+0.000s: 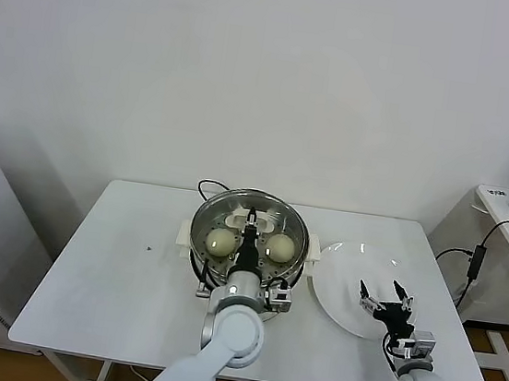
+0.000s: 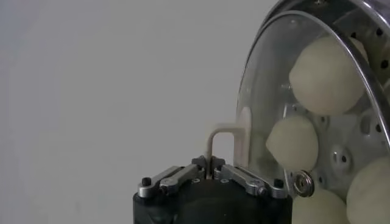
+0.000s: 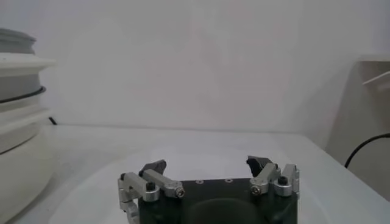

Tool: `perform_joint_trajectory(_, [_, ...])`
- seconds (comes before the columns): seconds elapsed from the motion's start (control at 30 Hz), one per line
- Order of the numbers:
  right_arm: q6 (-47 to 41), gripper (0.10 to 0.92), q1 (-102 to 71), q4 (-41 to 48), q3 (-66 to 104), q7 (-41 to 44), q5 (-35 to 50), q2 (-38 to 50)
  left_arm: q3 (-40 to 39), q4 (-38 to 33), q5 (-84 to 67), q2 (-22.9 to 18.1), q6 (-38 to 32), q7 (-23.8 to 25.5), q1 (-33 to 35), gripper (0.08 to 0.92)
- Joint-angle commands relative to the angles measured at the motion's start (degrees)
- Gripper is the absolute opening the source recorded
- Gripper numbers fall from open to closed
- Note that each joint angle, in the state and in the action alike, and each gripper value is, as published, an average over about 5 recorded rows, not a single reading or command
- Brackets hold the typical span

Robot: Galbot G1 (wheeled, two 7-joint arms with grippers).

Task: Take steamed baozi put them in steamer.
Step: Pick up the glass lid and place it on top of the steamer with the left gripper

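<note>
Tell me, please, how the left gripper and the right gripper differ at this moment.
The left gripper is shut on the glass lid's handle; the right gripper is open and holds nothing. The left gripper is over the steamer, where the baozi lie under the lid; the right gripper hangs over the bare white plate. Both have the same black body and silver finger links.

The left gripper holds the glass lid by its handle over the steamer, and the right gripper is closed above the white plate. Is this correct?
Not quite: the right gripper is open, its fingers spread apart, as the right wrist view shows. The rest holds: it hangs above the white plate, and the left gripper grips the glass lid by its handle over the steamer.
</note>
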State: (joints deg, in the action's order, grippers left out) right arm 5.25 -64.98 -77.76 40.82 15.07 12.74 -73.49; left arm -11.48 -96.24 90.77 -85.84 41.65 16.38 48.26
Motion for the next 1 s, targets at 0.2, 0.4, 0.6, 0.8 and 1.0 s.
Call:
perform_joint_trajectory(0.2, [0.1, 0.823, -0.1, 0.3, 0.0, 0.2, -0.3, -0.3, 0.4, -0.1, 0.0, -0.5, 0.0, -0.3, 0.7, 0.104])
perform_joint_trajectory(0.4, [0.2, 0.823, -0.2, 0.3, 0.1, 0.3, -0.3, -0.5, 0.5, 0.0, 0.0, -0.7, 0.0, -0.2, 1.3, 0.104])
perform_joint_trajectory(0.6, [0.2, 0.823, -0.3, -0.1, 0.3, 0.4, -0.2, -0.3, 0.5, -0.8, -3.8, -0.2, 2.0, -1.1, 1.8, 0.104])
perform_joint_trajectory(0.8, [0.2, 0.823, -0.3, -0.1, 0.4, 0.6, -0.1, 0.0, 2.0, -9.2, -15.8, 3.2, -0.3, -1.8, 3.1, 0.204])
perform_joint_trajectory(1.0, [0.2, 0.823, 0.0, 0.1, 0.4, 0.6, 0.3, 0.1, 5.0, -22.3, -38.6, 9.6, -9.4, -0.6, 5.8, 0.377])
